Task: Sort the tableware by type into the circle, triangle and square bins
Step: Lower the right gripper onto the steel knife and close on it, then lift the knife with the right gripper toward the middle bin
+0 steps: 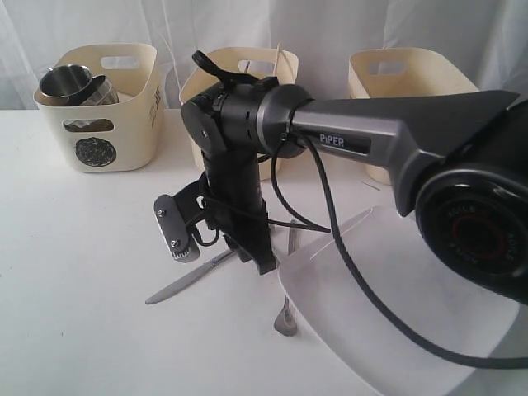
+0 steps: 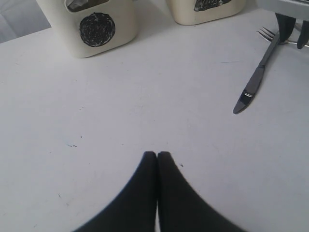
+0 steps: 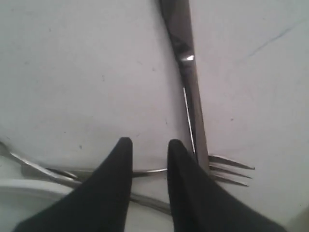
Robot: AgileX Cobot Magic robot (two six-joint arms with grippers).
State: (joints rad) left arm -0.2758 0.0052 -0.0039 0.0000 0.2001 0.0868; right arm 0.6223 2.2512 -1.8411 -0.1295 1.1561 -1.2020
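Observation:
My right gripper (image 3: 149, 145) is open and points down at the table, its fingers either side of the fork's thin neck. The fork (image 3: 231, 169) lies with its tines under the steel knife (image 3: 186, 63). From outside, the right gripper (image 1: 262, 264) stands at the knife's (image 1: 188, 282) inner end, by the large white square plate (image 1: 322, 305) and the spoon (image 1: 285, 320). Two steel mugs (image 1: 73, 84) sit in the circle bin (image 1: 103, 124). My left gripper (image 2: 157, 155) is shut on nothing above bare table. Both bowls are out of view.
Two more cream tubs stand at the back, one in the middle (image 1: 216, 87) with a thin stick (image 1: 279, 49) poking out, one at the right (image 1: 408, 78), its mark hidden. The right arm (image 1: 371, 132) spans the middle, trailing a black cable (image 1: 363, 293).

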